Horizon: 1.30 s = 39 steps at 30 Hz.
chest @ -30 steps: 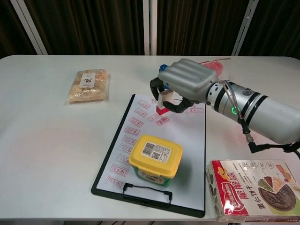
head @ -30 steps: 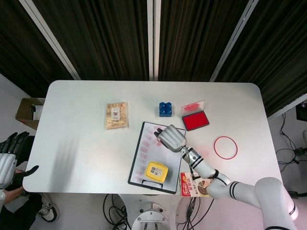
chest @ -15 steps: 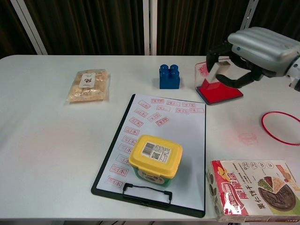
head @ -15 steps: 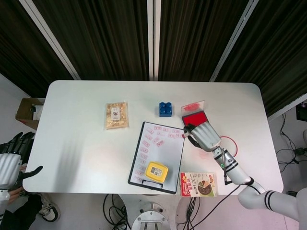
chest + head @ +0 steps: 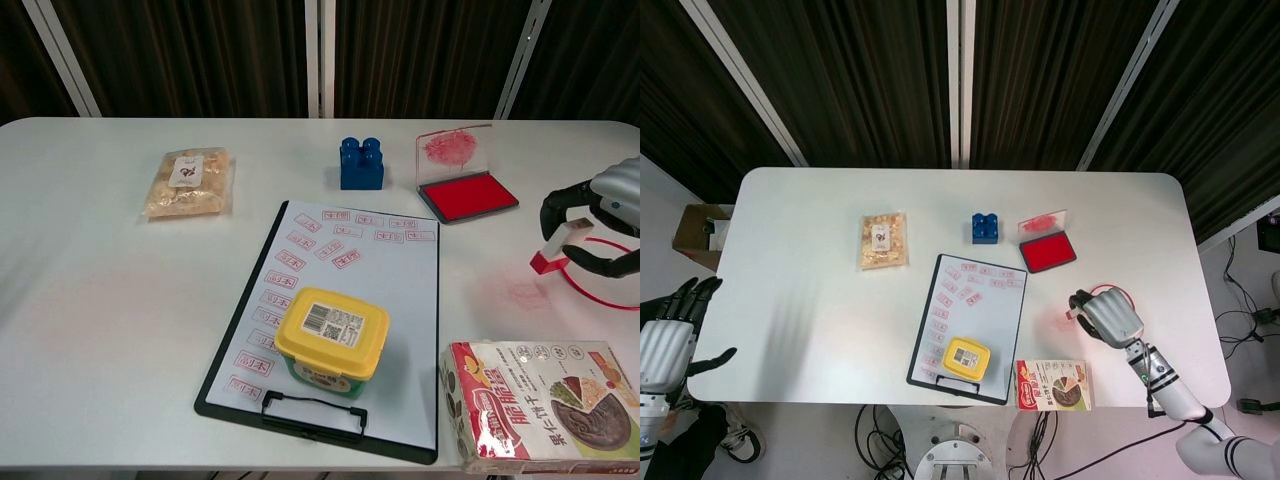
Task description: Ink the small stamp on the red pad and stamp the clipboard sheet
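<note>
My right hand (image 5: pixel 1105 316) (image 5: pixel 597 225) hovers over the table's right side, at the red ring, and pinches the small white stamp (image 5: pixel 557 243), red face down. The red ink pad (image 5: pixel 1047 253) (image 5: pixel 467 196) lies open behind it to the left, its stained clear lid (image 5: pixel 455 149) standing up. The clipboard (image 5: pixel 923 340) (image 5: pixel 216 390) lies in the middle front; its sheet (image 5: pixel 395 290) carries several red imprints along the top and left side. My left hand (image 5: pixel 664 347) hangs off the table's left edge with fingers spread, holding nothing.
A yellow-lidded tub (image 5: pixel 966 357) (image 5: pixel 331 335) stands on the lower part of the sheet. A blue brick (image 5: pixel 361 163) and a snack bag (image 5: pixel 188 182) lie at the back. A red ring (image 5: pixel 576 285) and a printed food box (image 5: pixel 545 400) are at the right front.
My right hand carried the stamp from the clipboard sheet, past the red pad, down to the right side by the red ring. The left hand barely shifted.
</note>
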Tool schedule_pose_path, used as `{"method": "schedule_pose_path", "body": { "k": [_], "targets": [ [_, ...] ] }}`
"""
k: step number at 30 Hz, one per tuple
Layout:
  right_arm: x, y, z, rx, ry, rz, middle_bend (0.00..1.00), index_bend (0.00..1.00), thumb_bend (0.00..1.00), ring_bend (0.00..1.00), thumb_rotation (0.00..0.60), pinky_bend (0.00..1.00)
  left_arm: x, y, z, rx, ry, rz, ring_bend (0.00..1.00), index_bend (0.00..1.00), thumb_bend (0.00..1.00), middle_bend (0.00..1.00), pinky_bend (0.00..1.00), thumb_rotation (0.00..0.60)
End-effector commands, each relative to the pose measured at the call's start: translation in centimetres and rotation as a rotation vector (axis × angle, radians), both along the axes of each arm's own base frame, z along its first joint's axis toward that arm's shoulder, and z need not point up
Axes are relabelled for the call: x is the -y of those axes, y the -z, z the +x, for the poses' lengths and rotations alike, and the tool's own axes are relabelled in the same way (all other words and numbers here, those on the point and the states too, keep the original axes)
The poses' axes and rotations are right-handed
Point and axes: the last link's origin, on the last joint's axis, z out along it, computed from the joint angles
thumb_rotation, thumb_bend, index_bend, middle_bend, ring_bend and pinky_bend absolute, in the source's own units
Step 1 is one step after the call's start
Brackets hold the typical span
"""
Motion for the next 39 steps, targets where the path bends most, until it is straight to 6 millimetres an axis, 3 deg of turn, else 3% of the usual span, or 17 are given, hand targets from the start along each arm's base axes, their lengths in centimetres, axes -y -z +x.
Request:
{"method": "schedule_pose_path", "body": {
  "k": [1,16,21,27,39],
  "targets": [
    [-0.2,0.7,-0.5,-0.007,0.02,0.01,0.84,1.0,0.44,0.86,0.6,1.0,0.0,0.0,0.1,0.002,0.002,0.001,0.05,0.07,0.0,0.08,0.16,0.6],
    [-0.4,2.5,0.3,0.004,-0.011,0.025,0.78,0.91,0.41,0.85,0.6,1.0,0.0,0.0,0.0,0.002,0.001,0.002,0.05,0.07,0.0,0.08,0.16,0.6],
    [-0.5,2.8,0.0,-0.027,-0.008,0.042,0.67,0.7,0.29,0.83,0.6,1.0,0.0,0.0,0.0,0.004,0.002,0.003,0.05,0.07,0.0,0.08,0.16,0.6],
    [-0.6,2.7,0.1,-0.022,-0.013,0.048,0.5,0.51,0.23,0.82,0.6,1.0,0.0,0.1,-0.2,0.007,-0.004,-0.003,0.05,0.07,0.0,0.08,0.16,0.6],
    [-0.8,2.8,0.1,-0.033,-0.011,0.068,0.32,0.31,0.21,0.81,0.6,0.97,0.1,0.0,-0.3,0.006,-0.003,0.0,0.05,0.07,0.0,0.08,0.16,0.6]
  ]
}}
